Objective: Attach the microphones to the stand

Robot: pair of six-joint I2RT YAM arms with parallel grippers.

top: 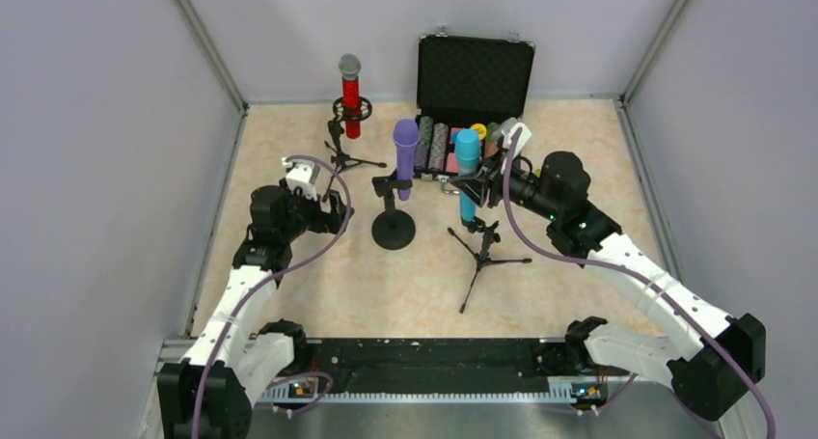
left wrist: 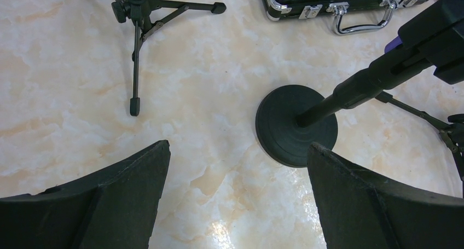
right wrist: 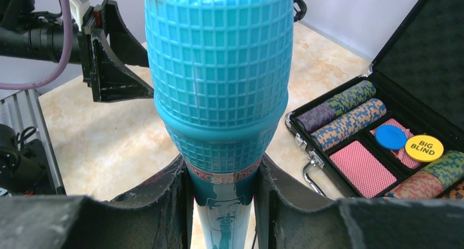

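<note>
**A:** From above, how far along is it?

**B:** Two look done. The red microphone [top: 349, 92] stands in the rear tripod stand [top: 340, 150], and the purple microphone [top: 405, 154] in the round-base stand [top: 394, 229]. The turquoise microphone [top: 468, 154] is upright over the near tripod stand [top: 479, 251], pinched by the right gripper [top: 479, 181]. I cannot tell whether it is seated in the clip.

**A:** And the left wrist view?

**B:** The left gripper [left wrist: 238, 150] is spread wide and holds nothing. It hangs well above the table, just beside the round-base stand [left wrist: 297, 125] (the rear tripod's legs are further off).

**A:** Right wrist?

**B:** The fingers [right wrist: 158, 205] press on the turquoise body just under its pink band. The open poker case [right wrist: 306, 167] lies close behind. I'd judge the case and the neighbouring purple microphone to be the things to mind when letting go.
</note>
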